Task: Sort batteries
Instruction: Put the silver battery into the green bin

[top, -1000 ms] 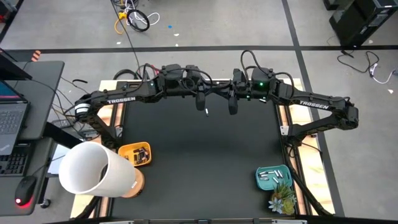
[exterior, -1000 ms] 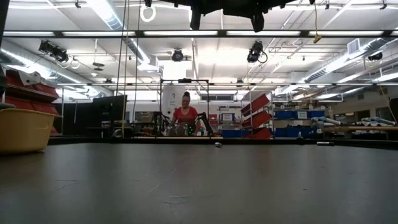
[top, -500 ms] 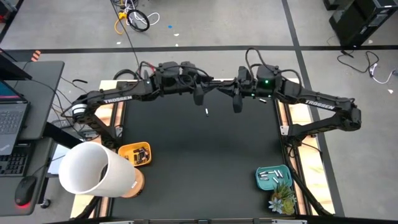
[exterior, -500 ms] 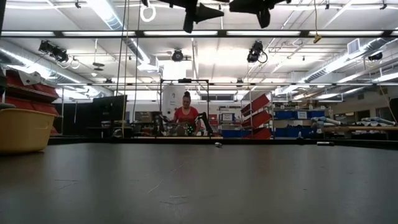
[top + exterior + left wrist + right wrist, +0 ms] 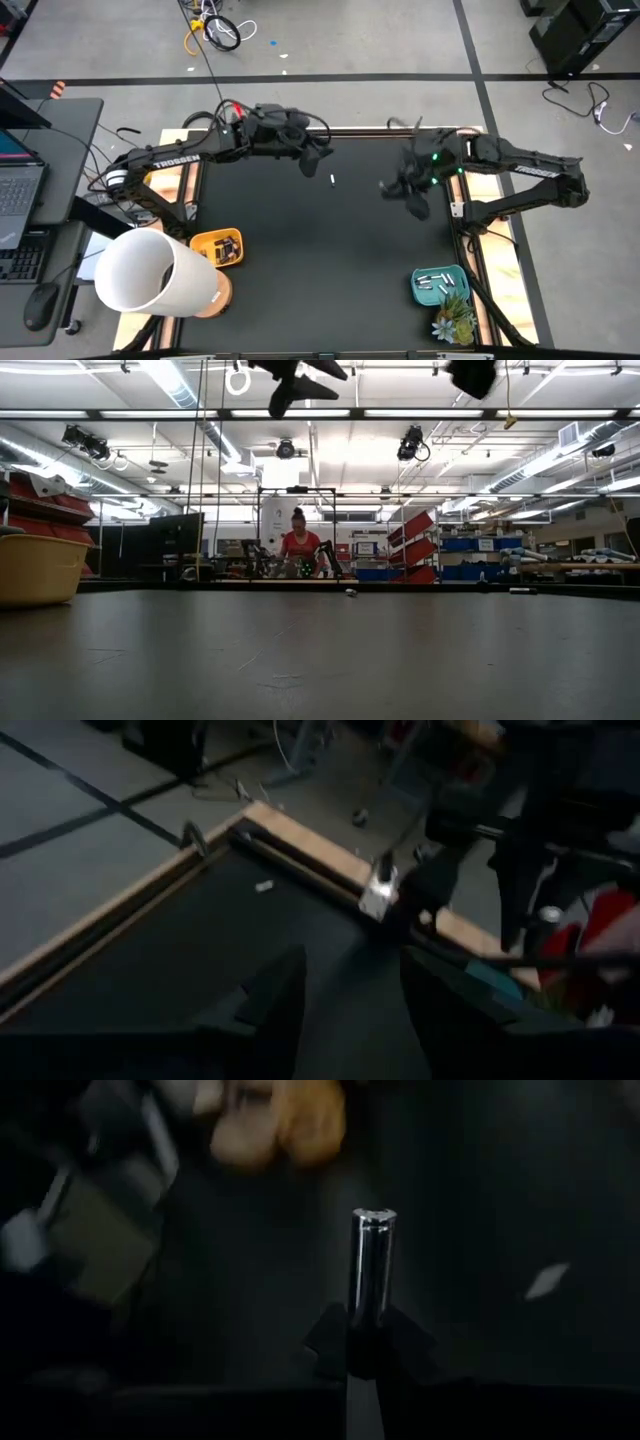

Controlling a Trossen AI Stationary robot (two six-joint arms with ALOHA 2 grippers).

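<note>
Above the black table [image 5: 320, 260], a silver battery [image 5: 371, 1265] is clenched by the right gripper [image 5: 362, 1342], seemingly for sorting, while the left gripper [image 5: 345, 995] is spread empty.

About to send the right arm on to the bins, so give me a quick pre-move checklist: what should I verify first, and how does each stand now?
1. Right claw has its load: ok. It is shut on a silver battery, which sticks out past the fingertips.
2. Left claw free: ok, open with nothing between its fingers.
3. Teal tray reachable: ok, at the table's near right corner with light batteries already in it.
4. Orange tray in place: ok, at the near left, holding dark batteries.
5. Table cleared: not ok, one loose battery lies near the left claw.
6. Grip firmness: cannot tell.
</note>
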